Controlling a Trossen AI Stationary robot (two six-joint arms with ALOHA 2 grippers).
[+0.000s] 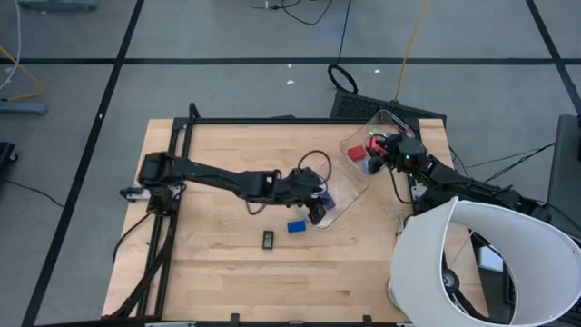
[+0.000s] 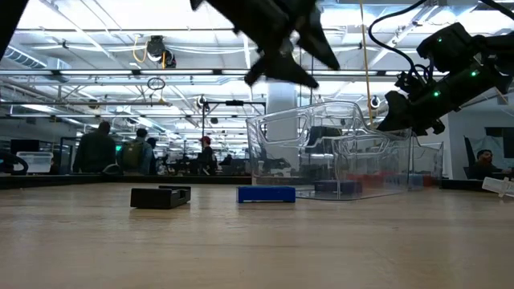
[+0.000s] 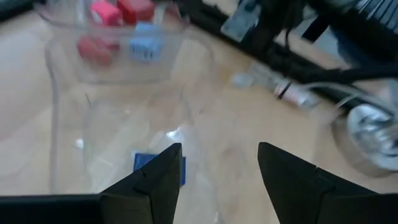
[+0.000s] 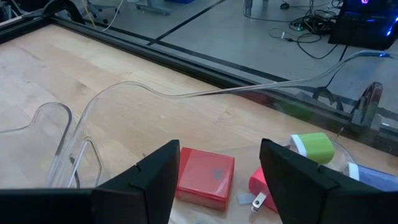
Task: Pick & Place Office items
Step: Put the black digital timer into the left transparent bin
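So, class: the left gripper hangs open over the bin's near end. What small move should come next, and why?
Probably swing the left gripper back over the blue block on the table and descend: its fingers are open and empty, and that block lies outside the clear bin.

Blue block (image 1: 297,226) & dark flat piece (image 1: 269,240) on table; red (image 4: 206,177), green (image 4: 314,148) in bin.

You're in a big open lab or workshop hall: people (image 2: 120,148) stand under ceiling trusses (image 2: 120,76), cables (image 1: 309,14) cross the taped floor.
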